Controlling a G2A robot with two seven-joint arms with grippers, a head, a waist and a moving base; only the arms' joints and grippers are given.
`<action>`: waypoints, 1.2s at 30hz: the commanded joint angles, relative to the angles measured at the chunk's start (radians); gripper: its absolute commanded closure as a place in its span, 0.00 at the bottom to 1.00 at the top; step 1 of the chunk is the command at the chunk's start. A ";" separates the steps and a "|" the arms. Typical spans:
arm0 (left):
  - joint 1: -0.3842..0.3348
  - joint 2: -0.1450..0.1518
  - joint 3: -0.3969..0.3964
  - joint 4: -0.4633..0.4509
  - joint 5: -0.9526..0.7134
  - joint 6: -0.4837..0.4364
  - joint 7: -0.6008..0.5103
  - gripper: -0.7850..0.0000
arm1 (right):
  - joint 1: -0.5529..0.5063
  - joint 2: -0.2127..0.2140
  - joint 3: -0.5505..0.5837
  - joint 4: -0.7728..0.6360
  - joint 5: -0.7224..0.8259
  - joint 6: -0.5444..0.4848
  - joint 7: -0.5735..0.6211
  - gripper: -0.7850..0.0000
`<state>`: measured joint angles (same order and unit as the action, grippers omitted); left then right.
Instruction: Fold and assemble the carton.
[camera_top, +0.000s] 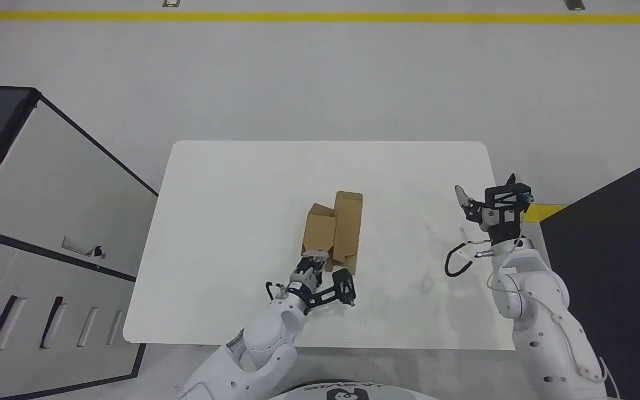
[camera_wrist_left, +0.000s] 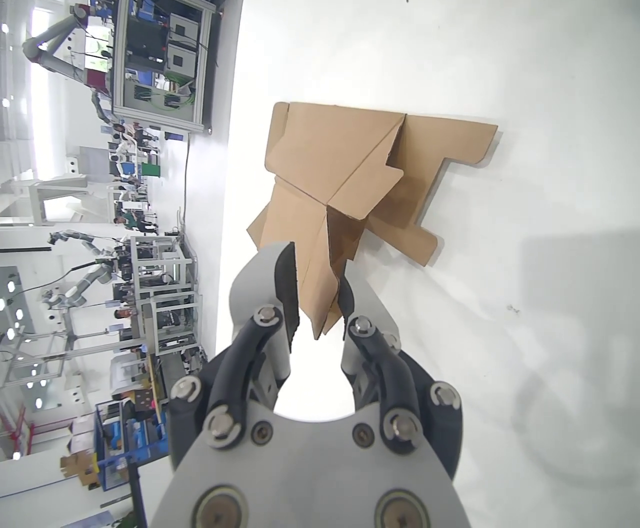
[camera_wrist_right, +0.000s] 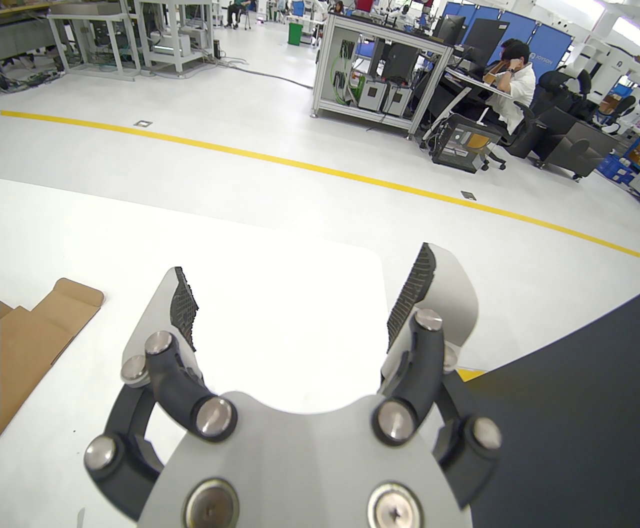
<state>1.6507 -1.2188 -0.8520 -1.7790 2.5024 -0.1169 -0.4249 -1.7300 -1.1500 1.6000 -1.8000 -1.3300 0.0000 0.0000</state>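
A brown cardboard carton (camera_top: 333, 230) lies partly folded near the middle of the white table (camera_top: 240, 190). In the left wrist view the carton (camera_wrist_left: 350, 175) has raised creased panels and flat flaps spread on the table. My left gripper (camera_wrist_left: 317, 287) is at the carton's near end, shut on a pointed flap held between its two black pads; from above this gripper (camera_top: 312, 268) sits just in front of the carton. My right gripper (camera_wrist_right: 305, 290) hangs open near the table's right edge, away from the carton (camera_wrist_right: 35, 330), with nothing between its fingers; the top view shows this gripper (camera_top: 482, 205) there too.
A grey cabinet (camera_top: 50, 240) stands off the table's left side and a dark panel (camera_top: 600, 230) at the right. A yellow floor line (camera_top: 320, 17) runs beyond the table. Bare table surface surrounds the carton on all sides.
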 joint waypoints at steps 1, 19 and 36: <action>-0.004 -0.003 0.005 0.009 0.011 0.000 -0.007 0.69 | 0.000 0.000 0.000 0.000 0.000 0.000 0.000 0.00; -0.021 -0.017 0.003 0.075 0.030 0.012 -0.018 0.57 | 0.000 0.000 0.000 0.000 0.000 0.000 0.000 0.00; -0.021 -0.027 -0.019 0.118 0.025 0.062 0.000 0.53 | 0.000 0.000 0.000 0.000 0.000 0.000 0.000 0.00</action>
<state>1.6328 -1.2438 -0.8726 -1.6670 2.5287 -0.0559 -0.4253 -1.7300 -1.1500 1.6000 -1.8000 -1.3300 0.0000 0.0000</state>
